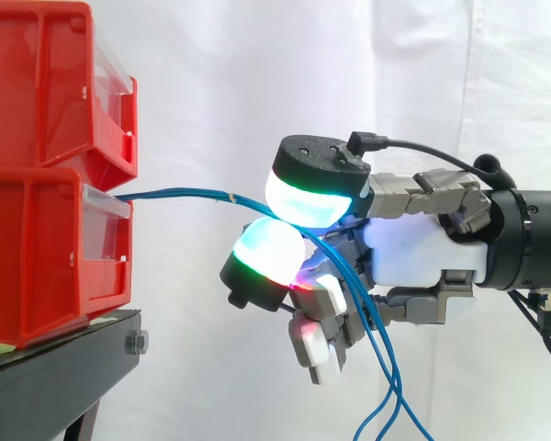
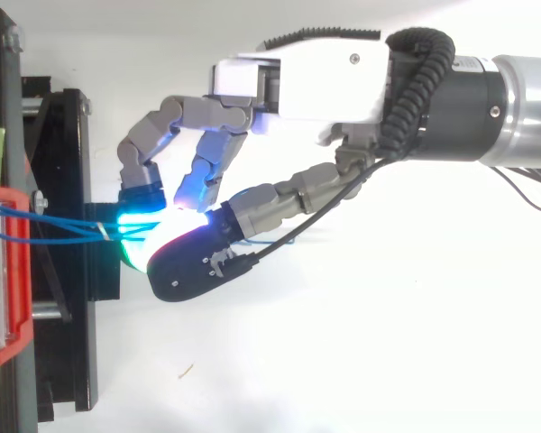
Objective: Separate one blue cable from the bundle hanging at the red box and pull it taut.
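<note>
Closing the robot hand on the blue cables: curling the fingers and pressing the glowing pads together around the strands, well out in front of the red box and about level with its front slot. Failing to count the strands caught between the pads; seeing several passing through the grasp together, so probably not holding one apart from the rest. Spotting a pale tie binding the strands between the red box and the pads, nearer the pads.

Judging the task as partway along: reaching and grasping done, singling out one strand apparently left to do. Judging the tautening as half there, the span out of the red box running nearly straight, fanning only a little at the box end.

Tracing the long axis: leaving the slot of the red box close to level, pointing straight away from it toward the pads, then bending at the grasp and dropping steeply, hanging loose on the side away from the red box.

Further out, noting an upper bin sitting directly on top of the red box, and a black stand carrying the red box from below.
</note>
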You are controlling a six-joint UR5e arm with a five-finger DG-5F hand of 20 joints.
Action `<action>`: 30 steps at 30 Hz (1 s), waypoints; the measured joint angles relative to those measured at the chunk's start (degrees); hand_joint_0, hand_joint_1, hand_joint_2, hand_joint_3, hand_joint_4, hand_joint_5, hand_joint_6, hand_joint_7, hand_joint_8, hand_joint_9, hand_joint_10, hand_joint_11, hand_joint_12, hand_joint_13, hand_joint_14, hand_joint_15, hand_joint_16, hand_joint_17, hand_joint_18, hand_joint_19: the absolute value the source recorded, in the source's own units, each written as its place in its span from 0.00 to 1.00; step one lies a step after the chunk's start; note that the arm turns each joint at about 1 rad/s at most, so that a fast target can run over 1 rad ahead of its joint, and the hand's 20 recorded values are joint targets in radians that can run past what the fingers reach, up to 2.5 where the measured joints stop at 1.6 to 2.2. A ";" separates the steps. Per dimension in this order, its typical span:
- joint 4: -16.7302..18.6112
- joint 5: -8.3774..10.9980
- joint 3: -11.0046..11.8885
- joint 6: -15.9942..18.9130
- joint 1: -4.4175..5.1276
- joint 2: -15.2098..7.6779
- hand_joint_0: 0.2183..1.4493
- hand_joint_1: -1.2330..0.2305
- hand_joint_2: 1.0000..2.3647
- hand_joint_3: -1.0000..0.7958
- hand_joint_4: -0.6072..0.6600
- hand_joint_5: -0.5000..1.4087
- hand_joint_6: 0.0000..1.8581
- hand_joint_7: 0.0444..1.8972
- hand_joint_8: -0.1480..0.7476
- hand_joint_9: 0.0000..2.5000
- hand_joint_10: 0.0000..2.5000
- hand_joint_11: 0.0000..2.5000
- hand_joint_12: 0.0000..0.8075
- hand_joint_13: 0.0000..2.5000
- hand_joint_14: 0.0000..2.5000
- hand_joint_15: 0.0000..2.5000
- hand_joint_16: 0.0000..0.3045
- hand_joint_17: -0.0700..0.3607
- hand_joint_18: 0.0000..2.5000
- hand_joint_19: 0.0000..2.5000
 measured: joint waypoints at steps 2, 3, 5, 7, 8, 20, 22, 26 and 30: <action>0.01 0.26 -0.01 -0.11 -0.01 -0.01 0.35 0.31 0.01 0.42 0.55 0.18 0.50 0.57 0.58 0.44 0.01 0.36 0.48 0.42 0.01 0.22 0.14 0.39 0.40 0.19; 0.01 0.34 -0.01 -0.12 -0.01 -0.01 0.34 0.31 0.01 0.41 0.55 0.18 0.50 0.58 0.57 0.44 0.01 0.36 0.47 0.42 0.01 0.22 0.14 0.39 0.39 0.20; 0.03 0.48 -0.01 -0.13 -0.01 0.00 0.34 0.31 0.01 0.38 0.55 0.18 0.50 0.58 0.56 0.44 0.01 0.36 0.46 0.42 0.01 0.23 0.14 0.38 0.39 0.20; 0.03 0.53 -0.02 -0.13 -0.02 -0.01 0.35 0.31 0.01 0.37 0.55 0.18 0.50 0.58 0.56 0.44 0.01 0.36 0.46 0.41 0.01 0.23 0.13 0.37 0.38 0.20; 0.05 0.54 -0.02 -0.15 -0.03 -0.01 0.34 0.31 0.01 0.36 0.55 0.18 0.50 0.58 0.56 0.43 0.01 0.36 0.46 0.41 0.01 0.23 0.13 0.37 0.38 0.20; 0.18 2.79 -0.02 -1.14 0.31 -0.02 0.30 0.38 0.00 0.28 0.58 0.18 0.50 0.56 0.56 0.44 0.01 0.36 0.46 0.42 0.01 0.23 0.13 0.37 0.38 0.21; 0.19 3.12 -0.02 -1.18 0.37 -0.02 0.28 0.42 0.00 0.28 0.59 0.18 0.49 0.55 0.56 0.44 0.01 0.36 0.46 0.42 0.01 0.23 0.14 0.38 0.39 0.20; 0.20 3.32 -0.02 -1.21 0.48 -0.02 0.26 0.47 0.00 0.28 0.61 0.18 0.47 0.53 0.56 0.43 0.01 0.36 0.47 0.42 0.01 0.23 0.14 0.38 0.39 0.21; 0.28 3.43 -0.02 -1.23 0.49 -0.02 0.32 0.52 0.00 0.29 0.58 0.18 0.47 0.54 0.55 0.44 0.01 0.37 0.46 0.42 0.01 0.23 0.13 0.38 0.39 0.22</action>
